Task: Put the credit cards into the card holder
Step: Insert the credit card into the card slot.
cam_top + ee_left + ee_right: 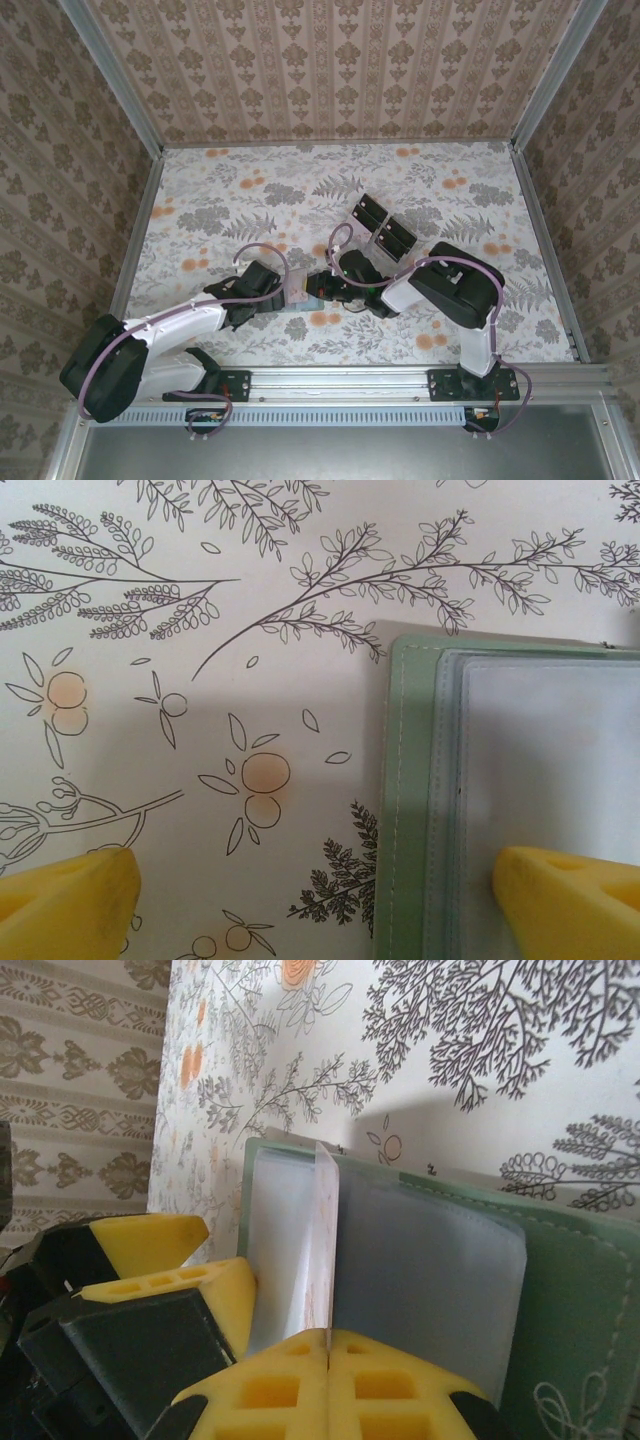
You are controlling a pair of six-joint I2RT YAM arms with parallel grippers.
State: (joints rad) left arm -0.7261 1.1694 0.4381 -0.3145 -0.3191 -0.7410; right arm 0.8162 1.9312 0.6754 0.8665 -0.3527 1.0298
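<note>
The sage-green card holder (570,1300) lies open on the flowered table, its clear inner sleeves facing up. My right gripper (329,1345) is shut on a pale pink credit card (325,1230), held edge-on and upright over the sleeves near the fold. My left gripper (320,900) is open and straddles the card holder's (410,780) stitched edge: one yellow fingertip (570,900) is over the inner face, the other (70,895) over the bare table. From above, both grippers meet at the card holder (312,296) in the near middle of the table. Whether the card's lower edge is in a slot is hidden.
A clear stand with black blocks (381,224) stands just behind the grippers, right of centre. The left gripper's yellow fingers (160,1245) sit close to the left of the held card. Wallpapered walls and metal rails (140,215) enclose the table.
</note>
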